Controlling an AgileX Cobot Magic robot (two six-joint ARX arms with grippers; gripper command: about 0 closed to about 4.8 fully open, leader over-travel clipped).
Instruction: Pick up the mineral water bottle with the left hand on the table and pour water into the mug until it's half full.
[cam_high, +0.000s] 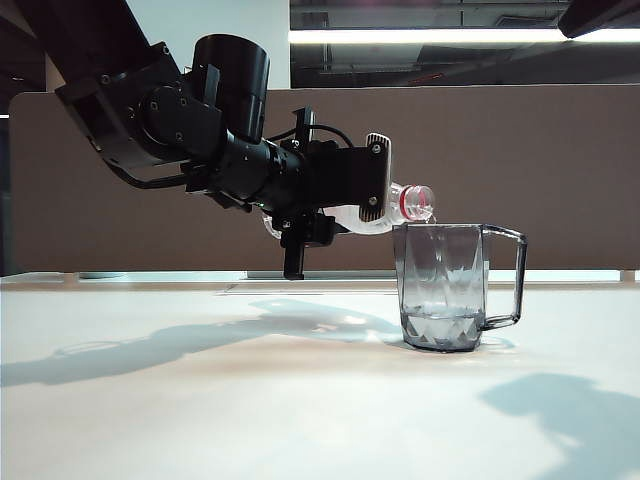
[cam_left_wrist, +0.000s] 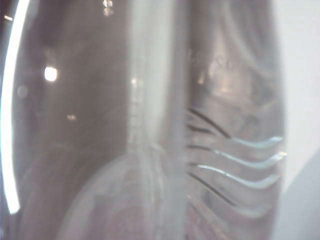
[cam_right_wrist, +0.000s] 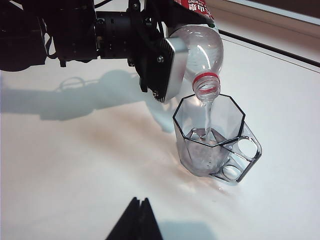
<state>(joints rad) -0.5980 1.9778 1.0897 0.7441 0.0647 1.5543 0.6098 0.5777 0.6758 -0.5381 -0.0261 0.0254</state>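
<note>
Mineral water bottle (cam_right_wrist: 200, 47) tips over the mug (cam_high: 447, 285), pinched by the left gripper (cam_high: 372, 180). Water (cam_right_wrist: 206, 117) falls inside the mug's rim. Open table (cam_high: 250, 400) lies all around. The right gripper is closed.

Left arm (cam_high: 180, 125): matte black throughout, built of bulky cylindrical joint housings joined by blocky links, with small screw heads dotting the casings. A thin black cable (cam_high: 318, 130) loops above the wrist. A short black post hangs beneath the wrist. Left gripper (cam_high: 375, 180): black body carrying flat pale grey finger plates (cam_right_wrist: 170, 67), ribbed along one edge and fixed by silvery screws. Right gripper (cam_right_wrist: 137, 222): seen only as black pointed fingertips close together at the frame's edge.
</note>
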